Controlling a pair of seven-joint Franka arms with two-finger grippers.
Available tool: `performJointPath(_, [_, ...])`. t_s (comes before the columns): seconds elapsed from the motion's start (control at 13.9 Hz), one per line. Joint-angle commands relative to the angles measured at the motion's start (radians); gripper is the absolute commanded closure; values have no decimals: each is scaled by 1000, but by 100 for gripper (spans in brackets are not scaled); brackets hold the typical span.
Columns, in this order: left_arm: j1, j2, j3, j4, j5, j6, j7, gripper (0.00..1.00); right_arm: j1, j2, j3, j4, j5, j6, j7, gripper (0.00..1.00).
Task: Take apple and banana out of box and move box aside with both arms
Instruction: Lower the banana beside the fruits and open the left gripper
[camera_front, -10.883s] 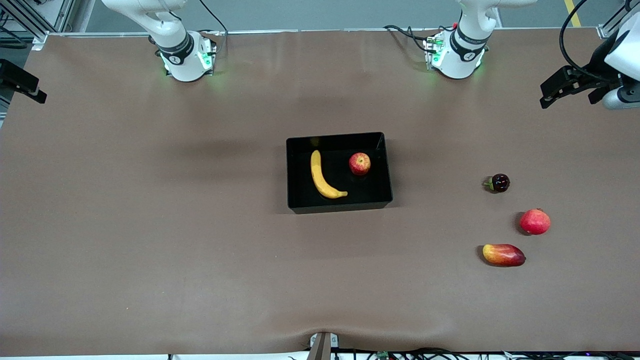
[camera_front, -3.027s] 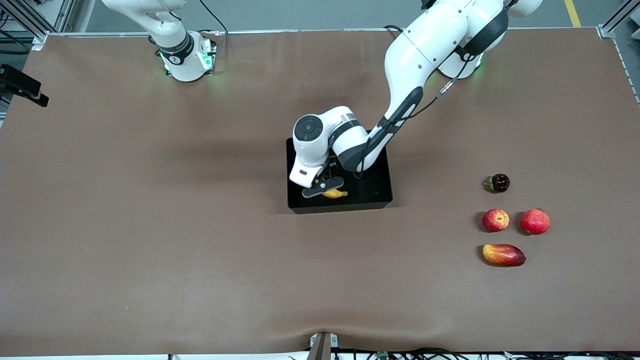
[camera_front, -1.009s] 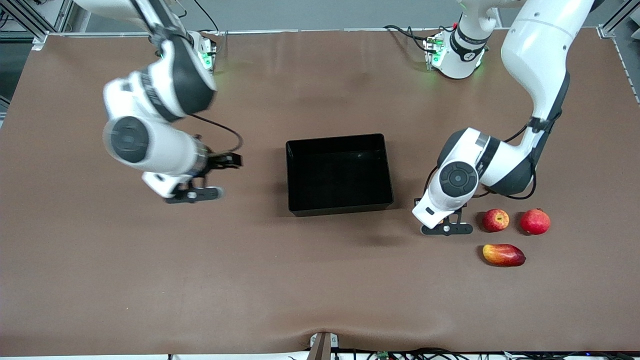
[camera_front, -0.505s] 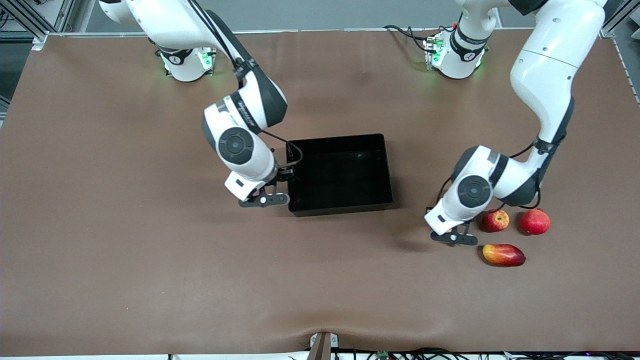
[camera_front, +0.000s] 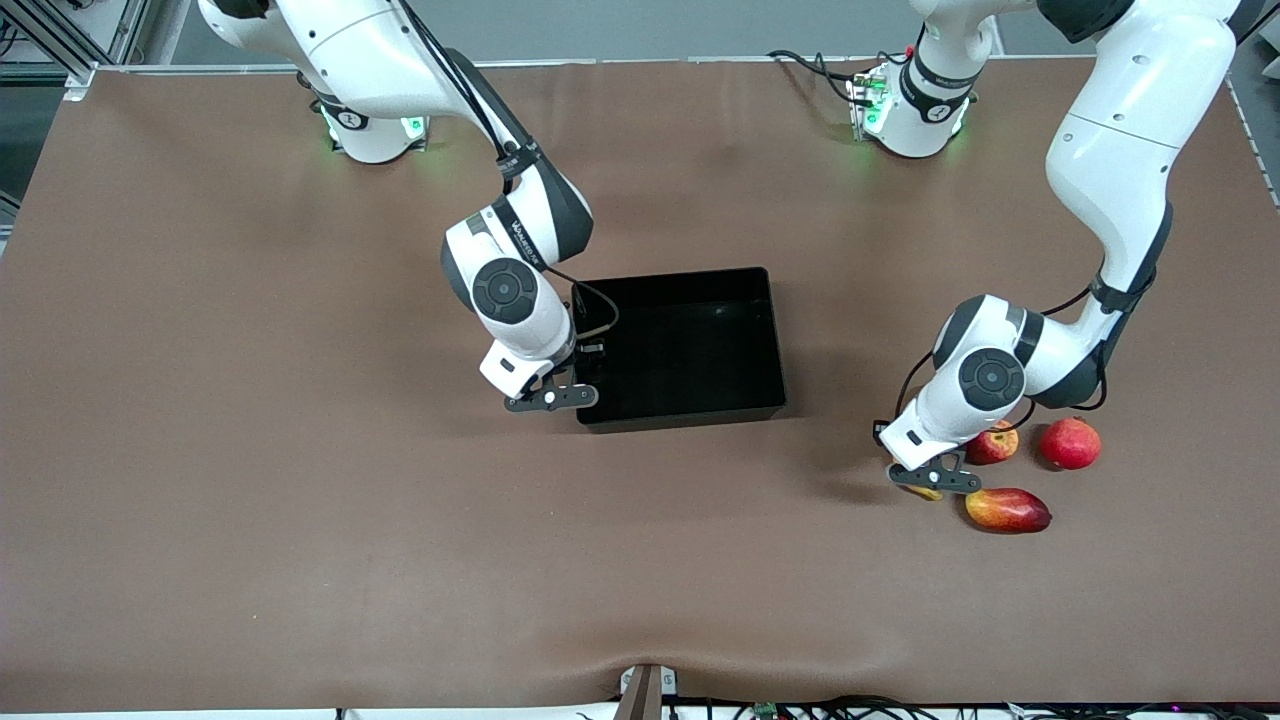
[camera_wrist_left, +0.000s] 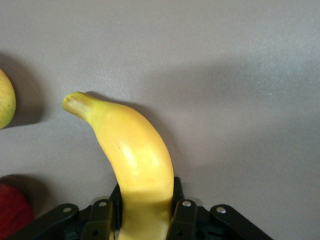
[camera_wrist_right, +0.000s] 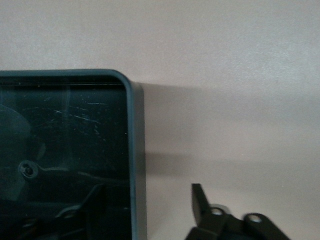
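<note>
The black box (camera_front: 680, 273) sits mid-table with nothing in it. My right gripper (camera_front: 550, 398) is open astride the box wall (camera_wrist_right: 135, 150) at the right arm's end. One finger is inside the box and the other (camera_wrist_right: 200, 197) is outside, with a gap to the wall. My left gripper (camera_front: 935, 480) is low over the table, shut on the yellow banana (camera_wrist_left: 132, 160). The banana's end (camera_front: 925, 492) pokes out beside the mango. The small red apple (camera_front: 998, 445) lies beside that gripper, partly hidden by the left arm.
A plain red round fruit (camera_front: 1070, 443) lies beside the apple toward the left arm's end of the table. A red-orange mango (camera_front: 1008, 510) lies nearer the front camera than the apple. Brown cloth covers the table (camera_front: 300, 520).
The right arm swung in to the box and set its fingers astride the wall. The left arm carried the banana lower, from beside the apple to beside the mango.
</note>
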Motion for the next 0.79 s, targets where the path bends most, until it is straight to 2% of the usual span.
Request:
performJointPath(0.0, [29, 5, -8, -8, 23, 33, -11, 0, 30, -2, -11, -3, 6, 6, 22, 100])
performJointPath(0.14, [32, -63, -15, -7, 18, 9, -11, 0, 30, -2, -11, -1, 6, -3, 51, 100])
performJointPath(0.29, [33, -165, -43, 8, -6, -94, -11, 0, 28, -5, -11, 0, 9, -6, 62, 100])
performJointPath(0.43, [35, -254, -55, 77, -98, -230, -10, 0, 24, -7, -11, 17, 9, -8, 70, 100])
performJointPath(0.5, [35, -299, -54, 114, -186, -304, -10, 0, 19, -14, -11, 20, 9, -17, 68, 100])
performJointPath(0.58, [33, -328, -52, 158, -253, -377, -11, 0, 15, -20, -14, 35, 9, -58, 67, 100])
performJointPath(0.72, [35, -356, -55, 255, -282, -567, -2, 0, -30, -60, -17, 89, 12, -187, 61, 100])
